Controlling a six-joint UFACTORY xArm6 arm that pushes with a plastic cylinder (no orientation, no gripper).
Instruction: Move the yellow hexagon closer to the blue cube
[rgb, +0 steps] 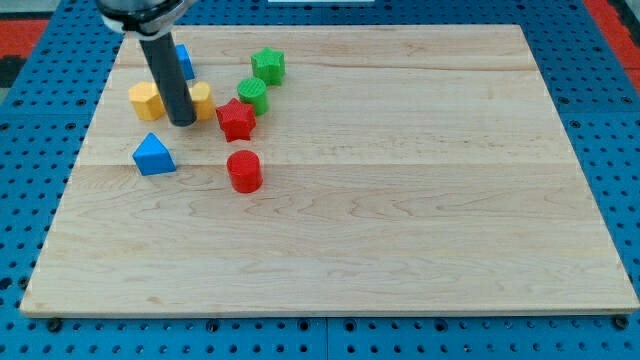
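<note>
My tip (182, 122) rests on the board between two yellow blocks. The yellow hexagon (146, 101) sits just to the tip's left. A second yellow block (201, 100) is partly hidden behind the rod on its right. The blue cube (184, 62) is at the view's top, mostly hidden behind the rod, a short way above the hexagon and to its right.
A blue triangular block (153, 155) lies below the hexagon. A red star (236, 119), a red cylinder (244, 170), a green cylinder (252, 95) and a green star (268, 66) stand to the tip's right. The wooden board (400, 200) fills most of the view.
</note>
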